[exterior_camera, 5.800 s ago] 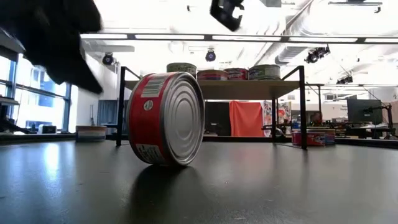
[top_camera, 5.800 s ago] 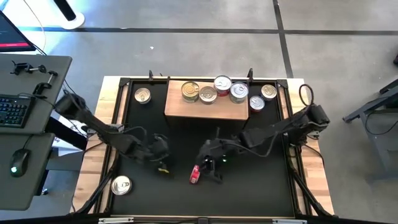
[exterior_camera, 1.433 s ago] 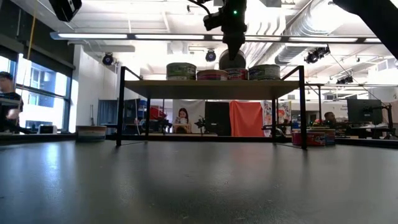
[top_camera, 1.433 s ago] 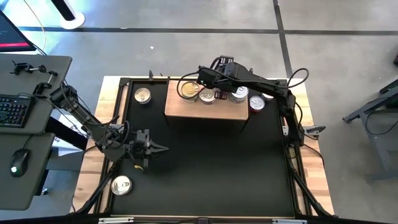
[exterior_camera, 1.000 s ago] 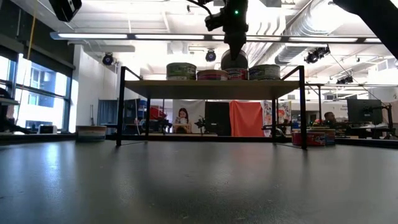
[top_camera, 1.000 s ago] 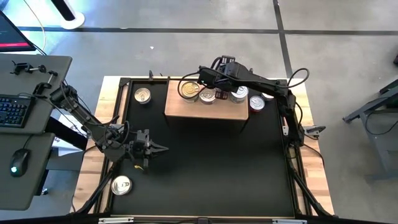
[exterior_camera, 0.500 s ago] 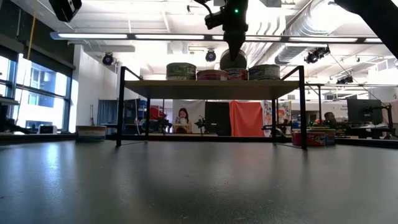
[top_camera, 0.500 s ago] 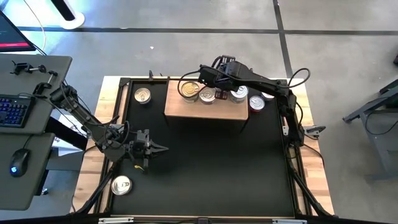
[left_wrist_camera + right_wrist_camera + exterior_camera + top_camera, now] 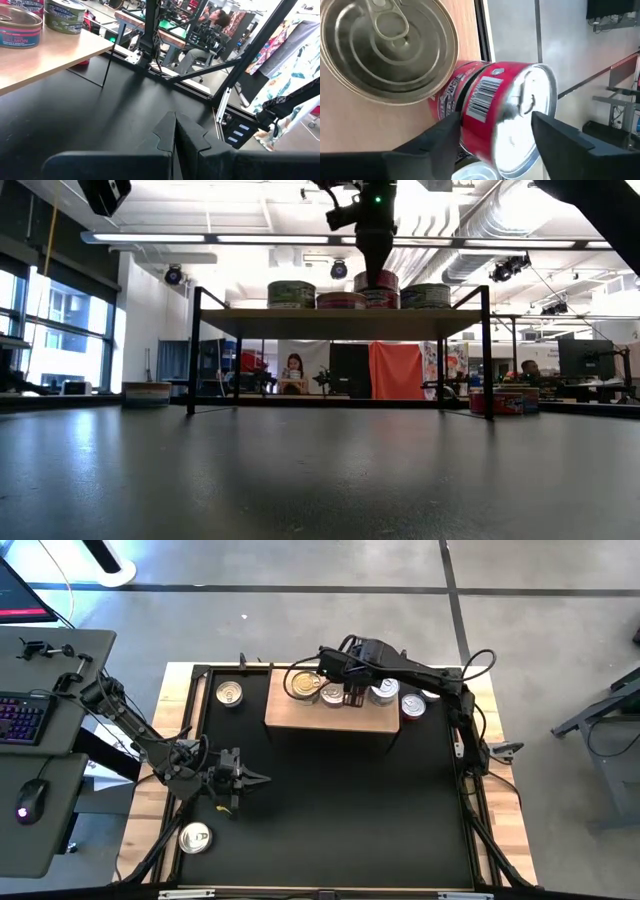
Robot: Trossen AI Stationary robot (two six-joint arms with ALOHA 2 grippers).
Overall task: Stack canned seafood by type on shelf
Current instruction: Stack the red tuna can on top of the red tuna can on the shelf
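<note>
Over the shelf (image 9: 330, 712) near its back edge, the right hand (image 9: 354, 695) straddles the red can (image 9: 507, 112) stacked on another red one, fingers parted, and should lift straight up without nudging the 2.

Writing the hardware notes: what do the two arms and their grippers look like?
Both arms are dark, slim and jointed, with black cables looped alongside. The left gripper ends in two flat black fingers with stepped, notched tips. The right gripper has broad black fingers, and a green indicator light glows on its wrist in the low view.
</note>
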